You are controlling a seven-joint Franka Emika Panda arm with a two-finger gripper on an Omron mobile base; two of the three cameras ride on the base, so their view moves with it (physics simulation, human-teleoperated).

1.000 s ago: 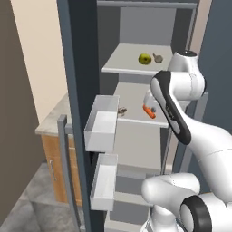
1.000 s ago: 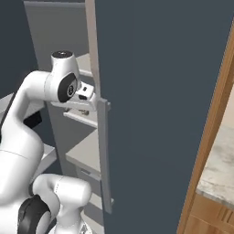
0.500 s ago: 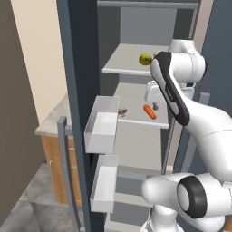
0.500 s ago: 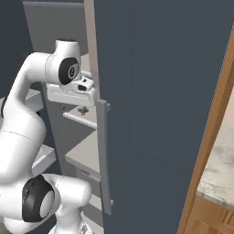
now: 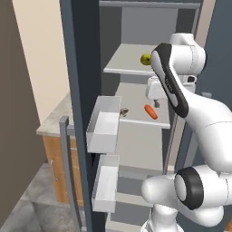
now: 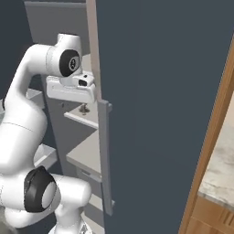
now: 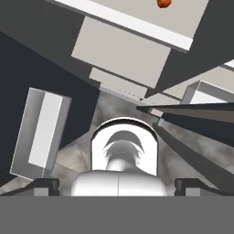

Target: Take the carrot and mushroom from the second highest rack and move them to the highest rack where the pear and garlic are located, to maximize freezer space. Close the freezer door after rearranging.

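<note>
1. We have our hand raised in front of the freezer, at about the level of the second highest rack, with its jaws spread wide and nothing between them; it hangs there, we judge, because the first pick has not begun

2. The carrot lies on that rack just below and beside the hand, apart from it, so it looks like the nearest first target

3. The mushroom sits on the same rack further left, near the door-side edge, well clear of the carrot; each can be taken without knocking the other

4. The pear rests on the highest rack, which has bare surface around it, and that bare part is where we would set the two things down. The garlic is hidden behind our arm, so we cannot say exactly where it lies

5. In the hand view the camera looks steeply downward past the shelves, with the carrot at the top edge, so we judge the wrist must tilt toward the rack before any grasp

6. The freezer door stands open, which it must until both items are up; closing it comes last
</note>
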